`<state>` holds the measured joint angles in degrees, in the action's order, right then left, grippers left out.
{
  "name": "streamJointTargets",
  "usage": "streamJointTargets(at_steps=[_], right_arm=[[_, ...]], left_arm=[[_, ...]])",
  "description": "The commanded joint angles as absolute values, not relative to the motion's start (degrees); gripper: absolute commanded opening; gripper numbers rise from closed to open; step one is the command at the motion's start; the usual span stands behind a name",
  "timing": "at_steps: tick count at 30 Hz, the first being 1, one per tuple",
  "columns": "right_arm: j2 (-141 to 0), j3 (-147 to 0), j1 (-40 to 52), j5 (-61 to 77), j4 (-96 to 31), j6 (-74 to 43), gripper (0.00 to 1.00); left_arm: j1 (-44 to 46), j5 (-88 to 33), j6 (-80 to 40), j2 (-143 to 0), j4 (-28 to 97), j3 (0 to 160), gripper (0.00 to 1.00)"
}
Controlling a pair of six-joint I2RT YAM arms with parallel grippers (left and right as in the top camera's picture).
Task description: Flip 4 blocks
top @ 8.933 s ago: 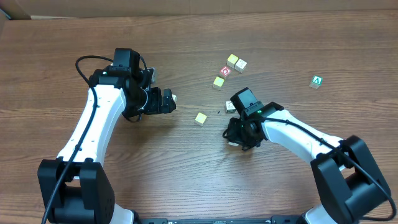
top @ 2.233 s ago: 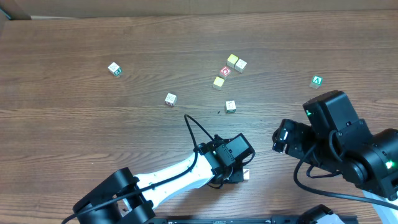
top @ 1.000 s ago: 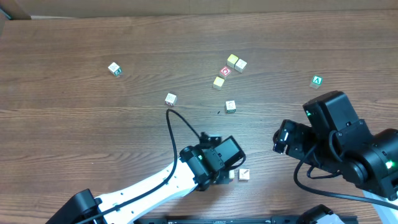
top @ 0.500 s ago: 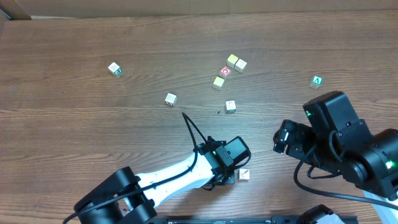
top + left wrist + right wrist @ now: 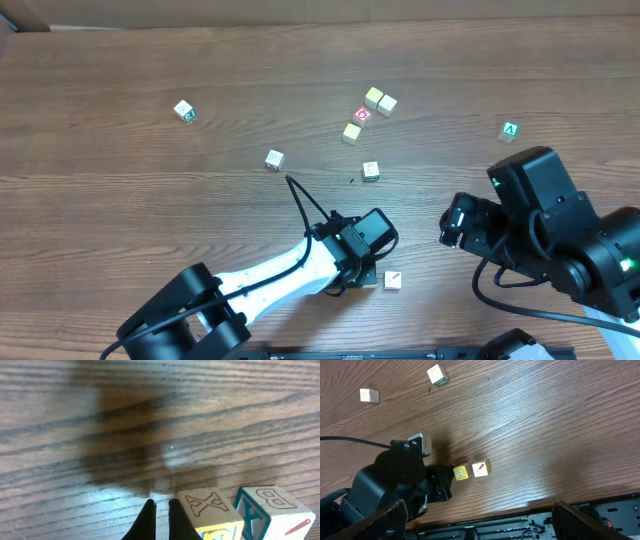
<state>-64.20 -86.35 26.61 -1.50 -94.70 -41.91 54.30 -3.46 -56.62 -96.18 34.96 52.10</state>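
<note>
The left end effector (image 5: 161, 505) has its fingers pressed together with nothing between them. Its tips sit low over the wooden surface (image 5: 100, 400) at the bottom centre of the left wrist view, just left of the X block (image 5: 210, 510); whether a finger touches that block cannot be told. The B block (image 5: 270, 510) stands immediately right of it, the two touching or nearly so. In the overhead view this pair lies at lower centre, the X block mostly hidden under the arm. The step in hand looks like tipping the X block onto another face. With closed fingers that would mean pushing on its side, and the neighbour would likely stop the roll or be shoved along. A cleaner way is probably to part the fingers, straddle the X block alone on the faces clear of the B block, lift it a little, turn the wrist and set it down apart from its neighbour. The right end effector (image 5: 479, 503) hangs high at the right of the overhead view, fingers spread wide and empty, well clear. Other pale blocks (image 5: 274, 159) lie scattered across the upper half, near a cube with a red ring (image 5: 363, 114) and, at upper right, a green cube with a white A (image 5: 510, 130); both cubes are best left alone. No container is in view; every block rests directly on the surface.
</note>
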Motion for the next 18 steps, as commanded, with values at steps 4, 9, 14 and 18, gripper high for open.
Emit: streamJointTargets(at_steps=[4,9,14,18], right_arm=[[-63.37,-87.77,26.5,-2.07,-94.67,-41.5,0.93],[-63.37,-87.77,26.5,-2.07,-94.76,-41.5,0.93],[-63.37,-87.77,26.5,-2.04,-94.87,-41.52,0.93],[-63.37,-87.77,26.5,-2.04,-94.91,-41.52,0.93]], left_arm=[[54.02,-4.6,-54.76,-96.38,33.78,51.88,0.04],[54.02,-5.89,-54.11,-96.38,33.65,51.88,0.04],[54.02,-7.25,-54.19,-96.38,33.23,51.88,0.04],[54.02,-7.73,-55.53,-96.38,32.91,51.88,0.04]])
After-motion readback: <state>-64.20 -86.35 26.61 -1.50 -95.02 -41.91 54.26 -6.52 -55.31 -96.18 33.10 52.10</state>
